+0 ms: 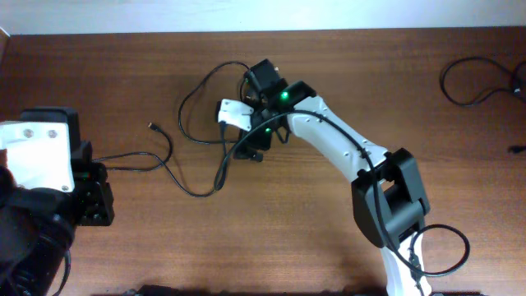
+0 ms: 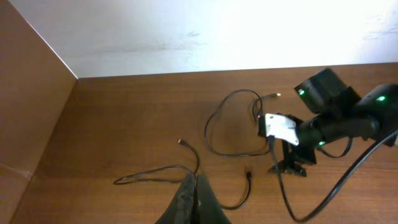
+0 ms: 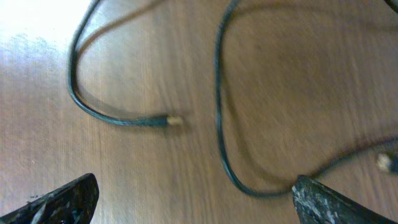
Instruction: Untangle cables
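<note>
Cables (image 1: pixel 182 115): loose black loops, mid-desk toward far edge, plug ends lying free. One strand runs toward left edge, lying below left gripper (image 2: pixel 194 186), fingers together. Right gripper (image 3: pixel 196 196) low over loops, fingers wide apart, one tip above strand. Desk (image 1: pixel 394 74) brown wood.

Top-down, wrist cams — cables (image 1: pixel 200 195) shared

One wooden table (image 1: pixel 246 247) carries two robot arms, the left arm (image 1: pixel 37 156) and the right arm (image 1: pixel 345 140), with two grippers, the left gripper (image 2: pixel 194 186) and the right gripper (image 3: pixel 196 199). At mid-frame in the overhead view lie at least two thin black cords (image 1: pixel 123 159), the exact count unclear where they cross, and the left wrist view shows three small plug ends (image 2: pixel 180 142). One separate cord (image 1: pixel 468 104) lies at the upper right of the overhead frame.
</note>
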